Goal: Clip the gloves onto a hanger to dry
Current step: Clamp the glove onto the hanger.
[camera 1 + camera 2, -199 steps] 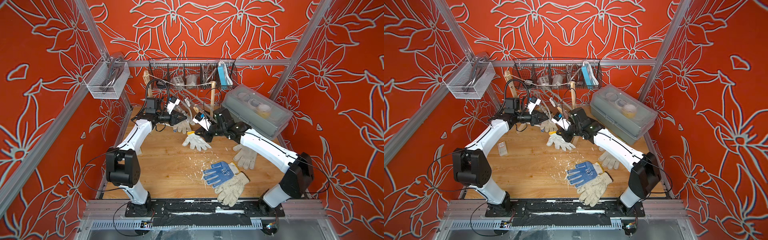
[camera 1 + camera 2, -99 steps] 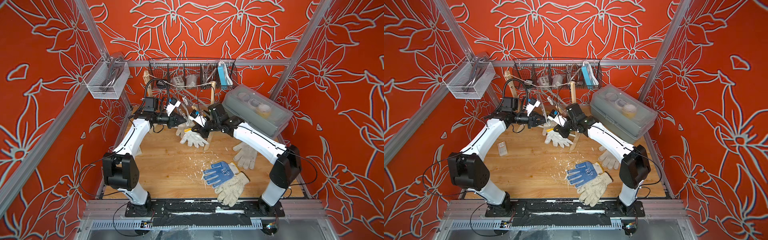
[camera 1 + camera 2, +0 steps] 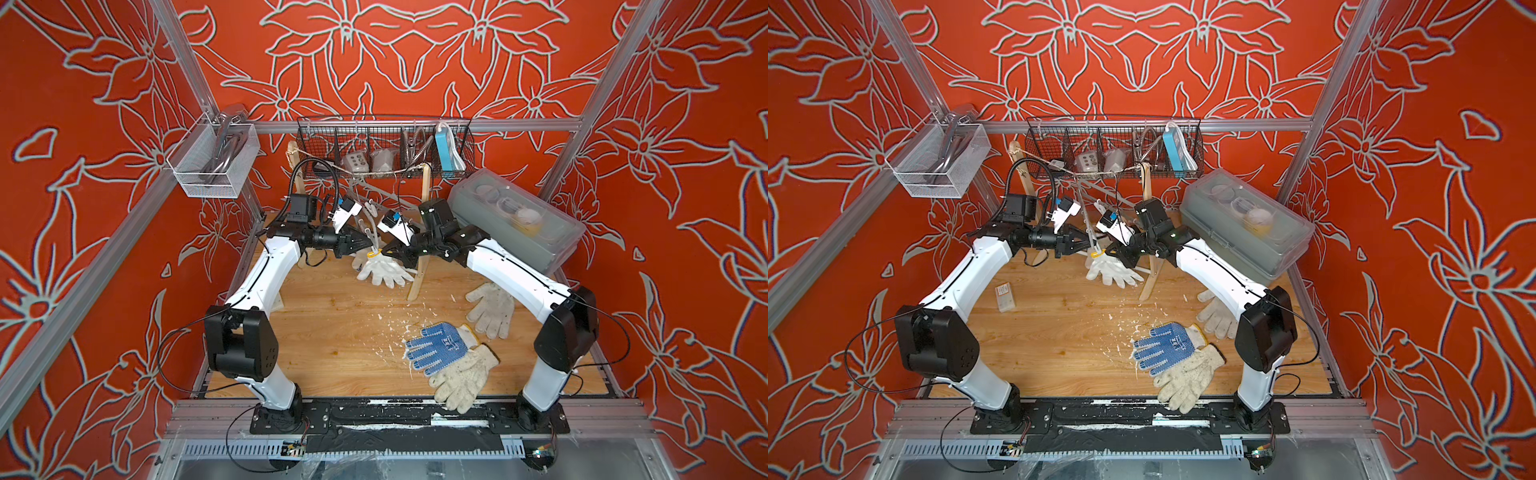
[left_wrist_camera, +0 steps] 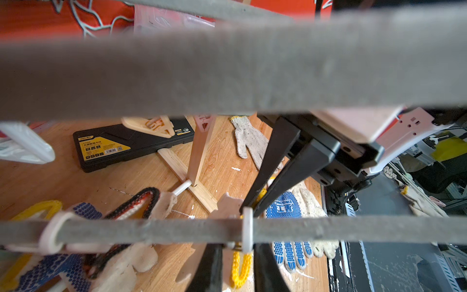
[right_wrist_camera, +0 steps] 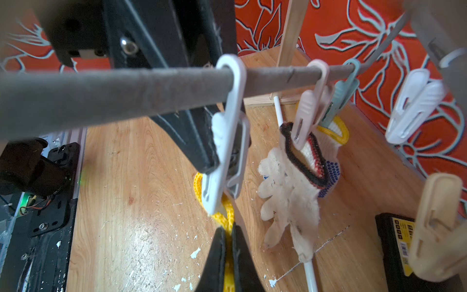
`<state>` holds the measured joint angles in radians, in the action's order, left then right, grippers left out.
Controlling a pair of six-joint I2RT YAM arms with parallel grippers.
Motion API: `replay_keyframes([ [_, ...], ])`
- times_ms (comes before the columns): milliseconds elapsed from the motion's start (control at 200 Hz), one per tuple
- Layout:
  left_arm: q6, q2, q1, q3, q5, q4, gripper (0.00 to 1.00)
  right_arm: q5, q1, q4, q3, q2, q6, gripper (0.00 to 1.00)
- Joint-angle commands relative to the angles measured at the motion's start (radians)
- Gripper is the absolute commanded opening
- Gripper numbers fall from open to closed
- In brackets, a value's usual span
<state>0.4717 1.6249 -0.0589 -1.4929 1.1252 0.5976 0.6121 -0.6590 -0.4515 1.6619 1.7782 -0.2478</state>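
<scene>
Your right fingers (image 5: 222,242) pinch the yellow cuff (image 5: 199,184) of a glove (image 3: 386,272), just under the white clip (image 5: 227,121). Your left fingers (image 5: 212,159) squeeze that clip on the hanger (image 5: 126,86). Two gloves (image 5: 290,192) hang clipped beside your fingers. Three more lie on the desk (image 3: 332,332), well away from them. I think you are about halfway.

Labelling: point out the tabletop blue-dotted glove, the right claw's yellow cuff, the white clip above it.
blue-dotted glove (image 3: 442,343), a top view, palm.
yellow cuff (image 5: 228,213), right wrist view, knit edge.
white clip (image 5: 222,131), right wrist view, handle.
</scene>
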Motion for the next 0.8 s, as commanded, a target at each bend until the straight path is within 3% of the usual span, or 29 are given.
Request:
replay_keyframes([
  [0, 0.025, -0.022, -0.001, -0.024, 0.044, 0.033, 0.1, 0.033, 0.005, -0.009, 0.037, 0.012, 0.013, 0.0],
  [290, 0.027, -0.02, -0.004, -0.021, 0.029, 0.03, 0.1, 0.049, 0.006, -0.056, 0.078, 0.037, 0.009, 0.0],
  [796, 0.072, -0.013, -0.018, -0.018, -0.014, 0.057, 0.09, 0.126, 0.024, 0.047, 0.071, 0.002, 0.117, 0.0],
])
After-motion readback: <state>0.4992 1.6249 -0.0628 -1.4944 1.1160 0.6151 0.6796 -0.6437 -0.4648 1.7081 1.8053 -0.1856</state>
